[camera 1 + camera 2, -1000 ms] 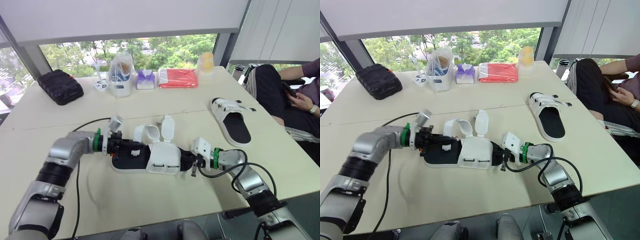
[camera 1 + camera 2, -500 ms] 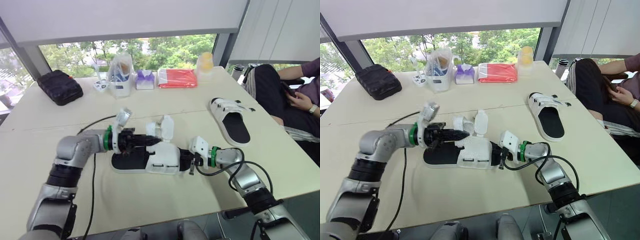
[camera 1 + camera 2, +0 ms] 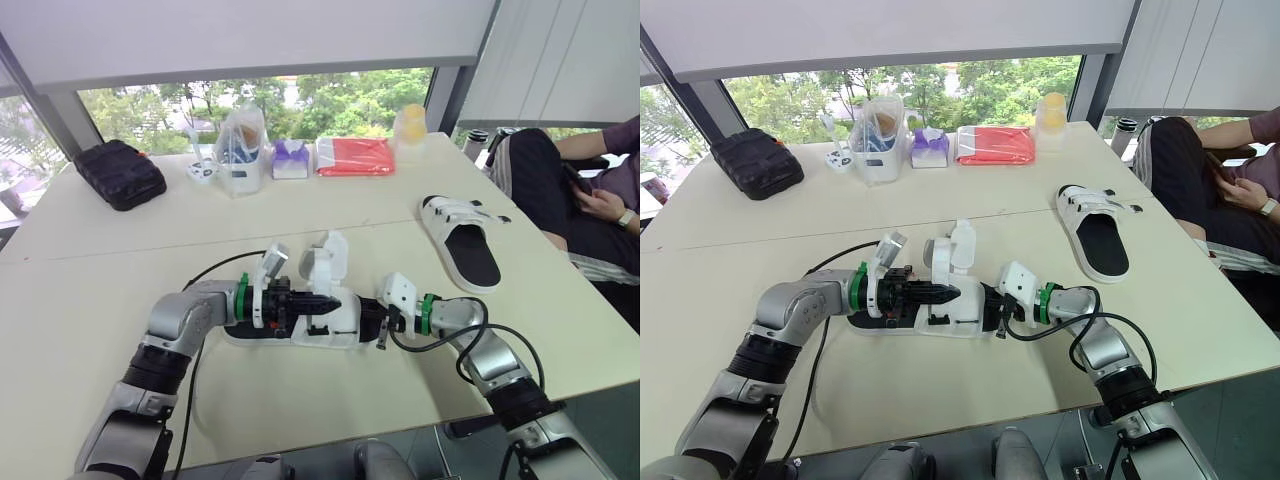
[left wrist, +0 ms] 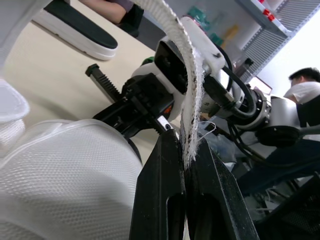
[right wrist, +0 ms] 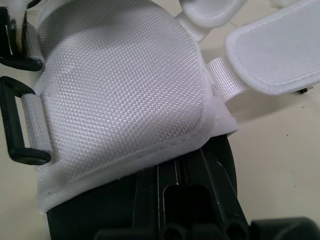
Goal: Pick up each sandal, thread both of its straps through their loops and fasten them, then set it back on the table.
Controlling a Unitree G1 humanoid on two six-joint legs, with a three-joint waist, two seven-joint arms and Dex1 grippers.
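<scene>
A white sandal with a black sole [image 3: 335, 330] lies on the table's near middle. My left gripper [image 3: 326, 300] reaches over its upper and is shut on one white strap [image 4: 189, 85], which stands upright between the fingers. A second strap [image 3: 336, 255] sticks up loose just behind. My right gripper [image 3: 373, 323] is shut on the sandal's sole at the right end; in the right wrist view the white upper [image 5: 125, 95] lies above the fingers [image 5: 165, 192], with black loops [image 5: 15, 130] at its edge. The other sandal [image 3: 463, 240] rests flat at the right.
Along the far side stand a black pouch [image 3: 120, 172], a clear container [image 3: 243, 150], a purple tissue box [image 3: 292, 158], a red packet [image 3: 356, 156] and a yellow cup [image 3: 410, 122]. A person [image 3: 590, 190] sits past the table's right edge.
My left gripper has moved right from the sandal's heel to its upper and is shut on a strap, which now stands up. The right gripper has stayed on the sole.
</scene>
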